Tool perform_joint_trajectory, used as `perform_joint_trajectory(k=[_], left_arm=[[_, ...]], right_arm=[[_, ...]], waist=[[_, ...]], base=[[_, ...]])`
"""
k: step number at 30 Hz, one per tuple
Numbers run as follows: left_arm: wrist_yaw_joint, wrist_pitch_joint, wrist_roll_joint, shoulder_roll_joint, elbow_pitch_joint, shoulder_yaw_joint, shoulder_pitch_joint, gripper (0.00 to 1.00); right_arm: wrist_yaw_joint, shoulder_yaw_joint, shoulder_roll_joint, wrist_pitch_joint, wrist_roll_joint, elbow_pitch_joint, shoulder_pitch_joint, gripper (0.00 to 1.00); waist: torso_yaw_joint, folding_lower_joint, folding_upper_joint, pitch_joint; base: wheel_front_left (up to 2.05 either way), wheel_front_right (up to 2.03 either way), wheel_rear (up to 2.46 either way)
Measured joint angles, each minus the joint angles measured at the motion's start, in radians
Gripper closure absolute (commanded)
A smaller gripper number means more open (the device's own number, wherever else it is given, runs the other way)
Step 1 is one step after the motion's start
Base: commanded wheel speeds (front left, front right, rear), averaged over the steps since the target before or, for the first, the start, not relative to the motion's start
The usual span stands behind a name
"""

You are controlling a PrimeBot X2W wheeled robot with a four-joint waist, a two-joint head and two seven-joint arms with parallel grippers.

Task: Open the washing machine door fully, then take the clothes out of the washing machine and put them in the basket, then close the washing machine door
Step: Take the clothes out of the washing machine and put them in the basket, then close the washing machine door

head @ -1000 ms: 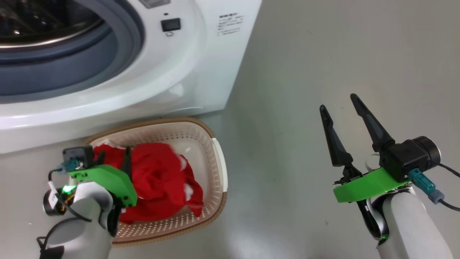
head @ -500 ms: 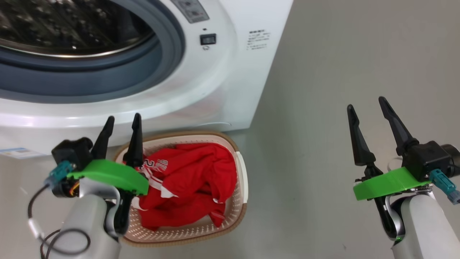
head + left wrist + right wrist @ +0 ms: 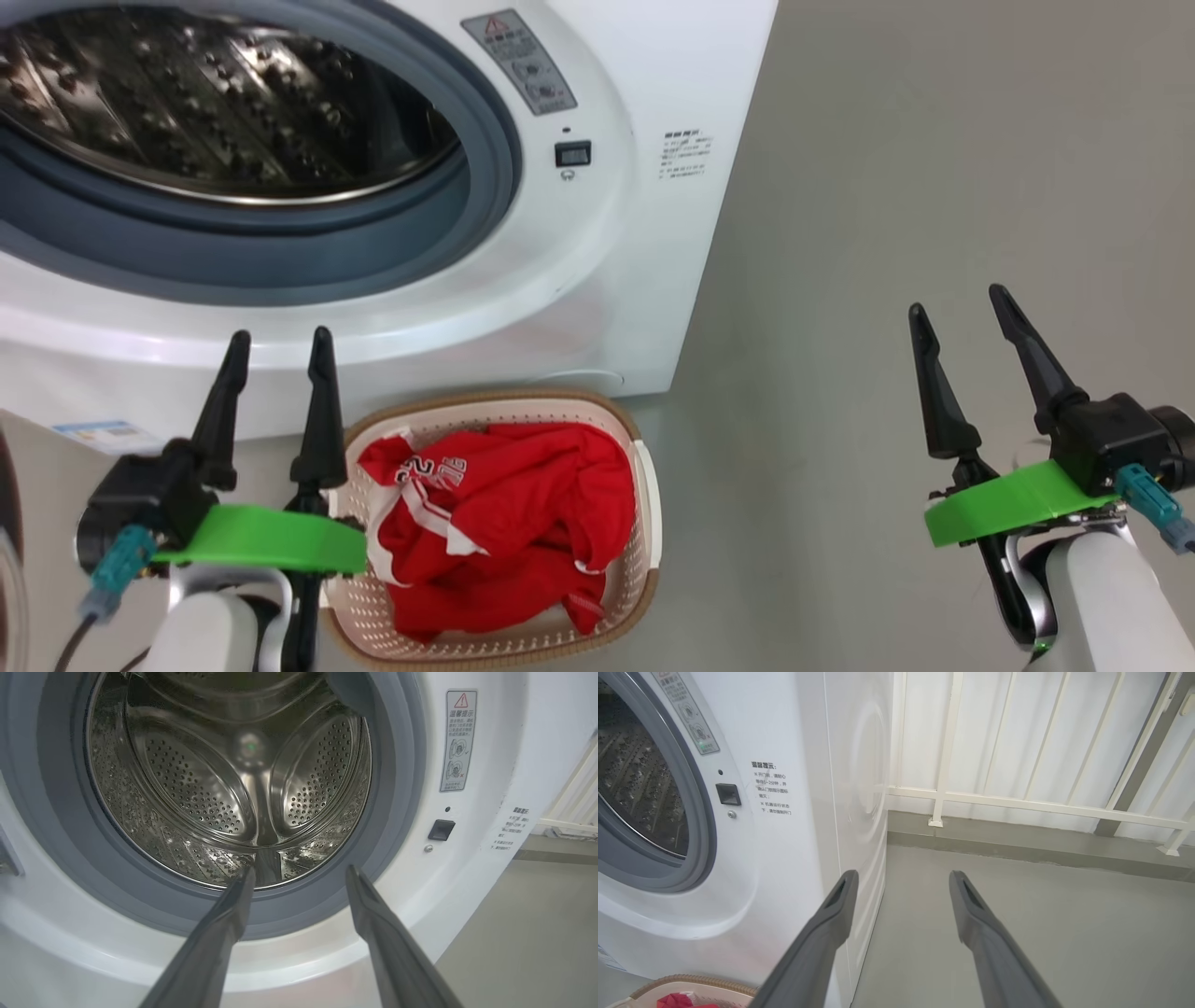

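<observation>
Both my jaws spread, empty | clothes [image 3: 523, 504] in basket [image 3: 485, 401], drum [image 3: 224, 779] looks bare | next I push door [image 3: 5, 467] by rim, not glass, until latched.

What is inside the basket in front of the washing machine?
The red clothes lie crumpled inside the basket, filling most of it. They cover its bottom, so anything beneath them cannot be seen.

floor [image 3: 887, 187]: grey, smooth | railing [image 3: 1017, 805]: white upright bars at back | kerb [image 3: 1017, 845]: grey, under railing posts
</observation>
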Motion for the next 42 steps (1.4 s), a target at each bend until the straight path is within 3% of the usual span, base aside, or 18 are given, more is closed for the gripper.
perform_joint_trajectory(k=[7,25,42], left_arm=[[0.008,0.0,0.037,-0.001,-0.075,0.008,0.063,0.0],[-0.002,0.0,0.045,0.01,-0.095,0.018,0.213,0.0],[0.028,0.015,0.063,0.024,-0.147,0.01,0.243,0.0]], right_arm=[[0.0,-0.011,0.001,0.0,-0.001,-0.041,0.051,0.0],[0.0,-0.009,0.004,0.0,-0.034,-0.144,0.195,0.0],[0.0,-0.005,0.007,0.0,-0.034,-0.149,0.212,0.0]], waist=[[-0.002,0.0,0.0,-0.053],[-0.017,0.0,0.0,-0.188],[-0.01,0.0,0.0,-0.192]], base=[[0.0,0.0,0.0],[0.0,0.0,0.0],[-0.27,0.27,0.0]])
